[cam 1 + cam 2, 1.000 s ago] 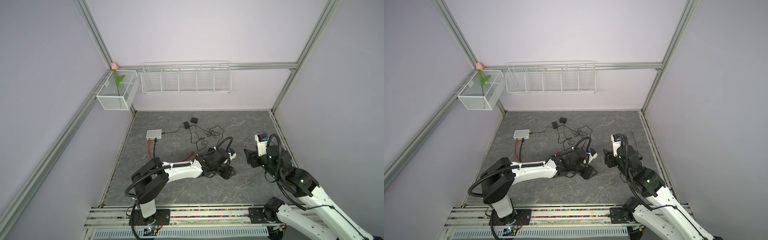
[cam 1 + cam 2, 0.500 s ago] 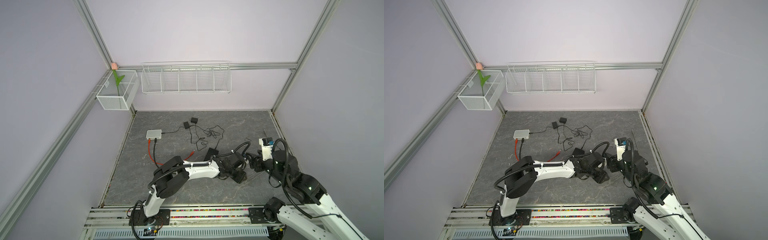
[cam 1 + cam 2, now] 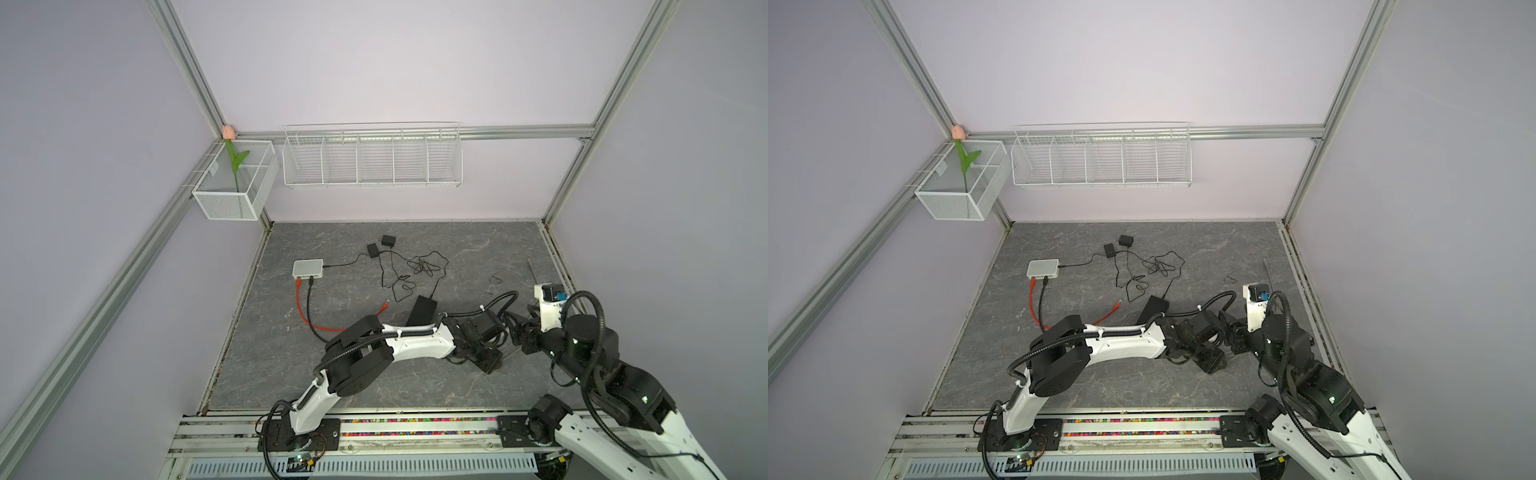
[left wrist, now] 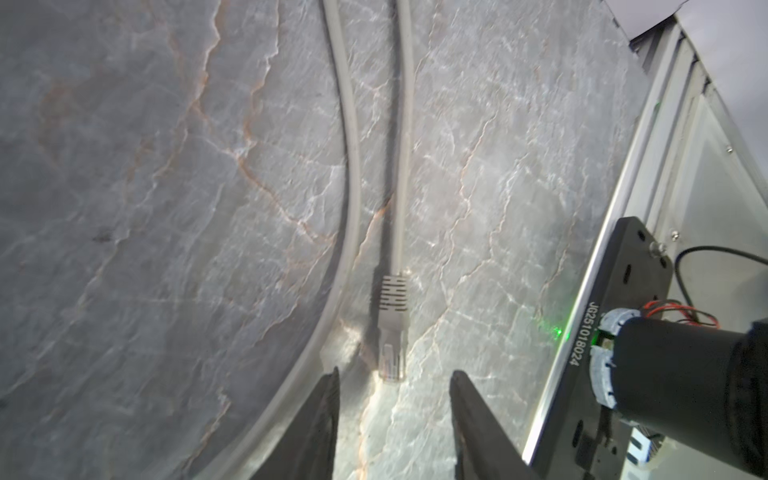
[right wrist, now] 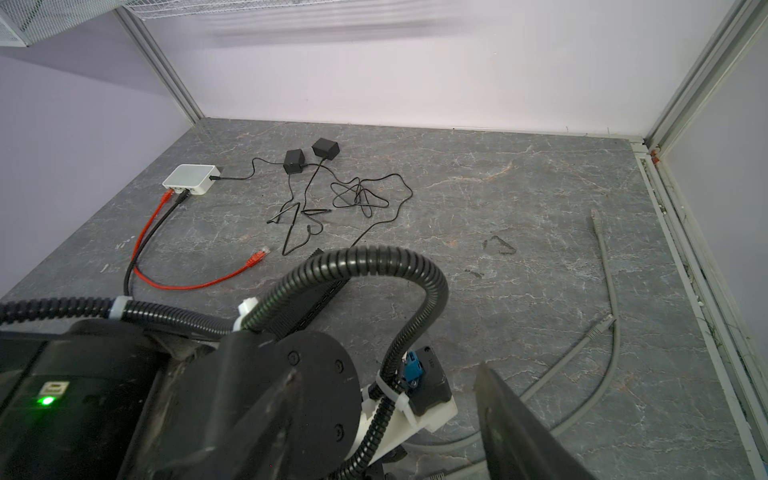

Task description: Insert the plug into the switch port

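Left hand [image 4: 395,372] is released and empty. Its two dark fingers [image 4: 324,415] are spread either side of the grey plug [image 4: 392,328], which lies flat on the desk [image 4: 166,208] with its clear tip just reaching the gap between them. A second ago this arm was folded back near the middle of the desk. It has since stretched across to the right side, close beside the right hand [image 3: 519,332], with its spread about the same. I judge the reach all but finished and the grasp still to come. The plug lies well apart from the black switch [image 3: 424,309], so the carry and the insertion are both ahead. The right hand is also released and holds nothing. Only the left wrist view shows the plug under the hand; in both top views the arm hides it. The right wrist view shows part of the switch and the grey cable [image 5: 609,282] curving along the desk edge.
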`<state>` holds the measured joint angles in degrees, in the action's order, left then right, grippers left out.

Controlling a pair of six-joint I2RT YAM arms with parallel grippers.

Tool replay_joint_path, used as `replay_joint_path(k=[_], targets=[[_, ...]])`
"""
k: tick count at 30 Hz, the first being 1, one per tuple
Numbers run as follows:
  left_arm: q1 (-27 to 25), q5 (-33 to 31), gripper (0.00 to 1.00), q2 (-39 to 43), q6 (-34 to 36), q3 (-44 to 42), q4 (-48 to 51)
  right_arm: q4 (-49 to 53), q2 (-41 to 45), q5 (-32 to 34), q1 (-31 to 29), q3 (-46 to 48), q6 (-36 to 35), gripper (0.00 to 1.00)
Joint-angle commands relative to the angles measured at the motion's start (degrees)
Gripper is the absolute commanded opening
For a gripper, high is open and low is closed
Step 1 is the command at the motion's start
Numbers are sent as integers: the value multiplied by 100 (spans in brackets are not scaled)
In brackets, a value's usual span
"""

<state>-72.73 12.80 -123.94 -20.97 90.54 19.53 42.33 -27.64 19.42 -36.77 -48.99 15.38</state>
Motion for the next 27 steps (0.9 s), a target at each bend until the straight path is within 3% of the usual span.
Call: replay_joint_path(k=[1, 27], targets=[[-13, -38, 43, -188, -47, 272, 280, 138, 56, -28, 22, 50, -14, 69], [-75, -420, 43, -501, -65, 263, 333, 269, 5, -42, 29, -32, -12, 69]])
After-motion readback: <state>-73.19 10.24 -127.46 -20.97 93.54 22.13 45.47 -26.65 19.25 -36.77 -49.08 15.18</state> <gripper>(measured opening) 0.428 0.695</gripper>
